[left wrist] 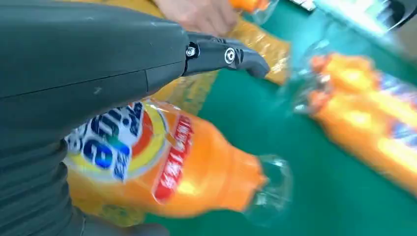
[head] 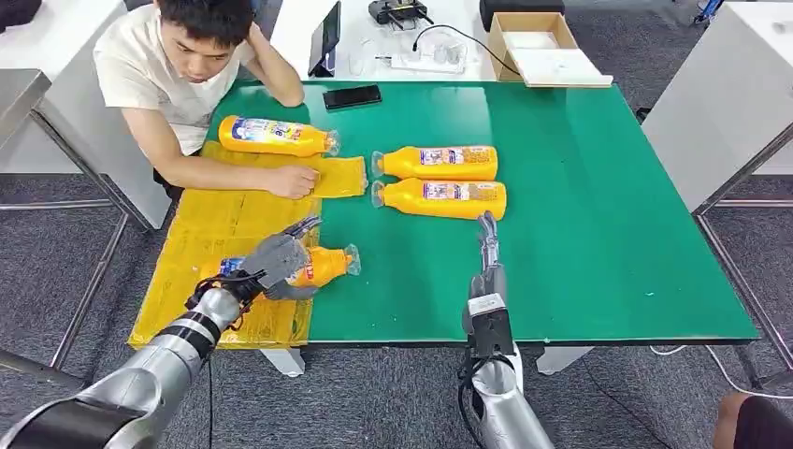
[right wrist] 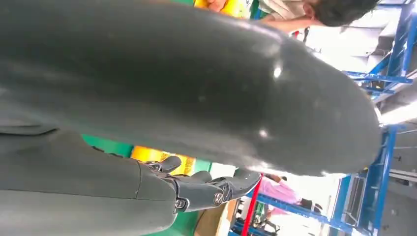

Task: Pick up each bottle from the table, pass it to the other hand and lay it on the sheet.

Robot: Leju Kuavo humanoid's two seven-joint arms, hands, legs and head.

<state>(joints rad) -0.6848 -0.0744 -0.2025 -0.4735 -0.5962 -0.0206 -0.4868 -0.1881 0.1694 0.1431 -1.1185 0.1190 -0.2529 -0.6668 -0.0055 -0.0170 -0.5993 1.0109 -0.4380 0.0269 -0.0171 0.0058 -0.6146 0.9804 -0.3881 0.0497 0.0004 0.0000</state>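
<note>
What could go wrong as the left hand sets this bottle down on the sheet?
1. The bottle under the left hand lies across the yellow sheet's edge, its neck and cap over bare green table; being round, it may roll off once released.
2. The person's hand rests on the sheet close by; a lifting arm could come near it.
3. The right hand is well above the table but could nudge the nearest waiting bottle if lowered.

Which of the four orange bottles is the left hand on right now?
The orange plastic bottle lying at the yellow sheet's near edge, under the left hand. The other three lie farther off: one on the sheet by the person, two on the green table.
</note>
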